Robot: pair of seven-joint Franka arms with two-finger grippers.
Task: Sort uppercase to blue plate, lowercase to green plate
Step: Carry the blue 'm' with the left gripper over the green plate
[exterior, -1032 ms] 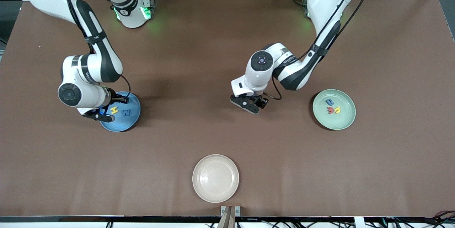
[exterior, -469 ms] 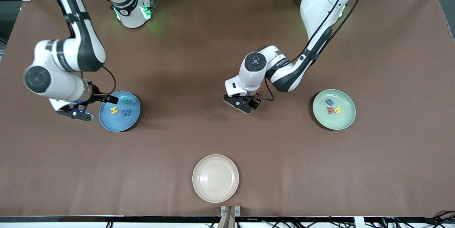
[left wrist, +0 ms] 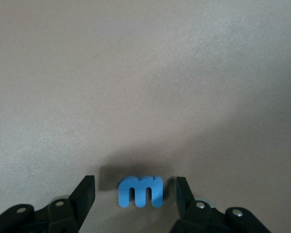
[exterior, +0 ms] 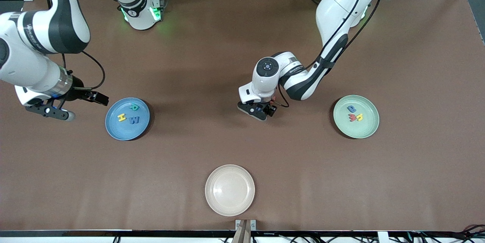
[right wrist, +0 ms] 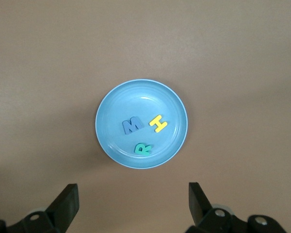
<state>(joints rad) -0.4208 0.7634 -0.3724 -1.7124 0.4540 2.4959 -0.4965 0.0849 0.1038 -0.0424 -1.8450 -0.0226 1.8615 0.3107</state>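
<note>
Our right gripper (exterior: 75, 107) hangs empty with fingers spread wide beside the blue plate (exterior: 113, 129) — H, M and R lie in it. Our left gripper (exterior: 257, 111) straddles a blue letter (left wrist: 141, 191) on the bench mid-table, fingers apart — next, close, then carry it to the green plate (exterior: 365, 131).

The brown table (exterior: 242, 46) is carrying the blue plate (exterior: 113, 129), green plate (exterior: 369, 131), cream plate (exterior: 229, 203) and a blue letter piece (left wrist: 140, 191)
</note>
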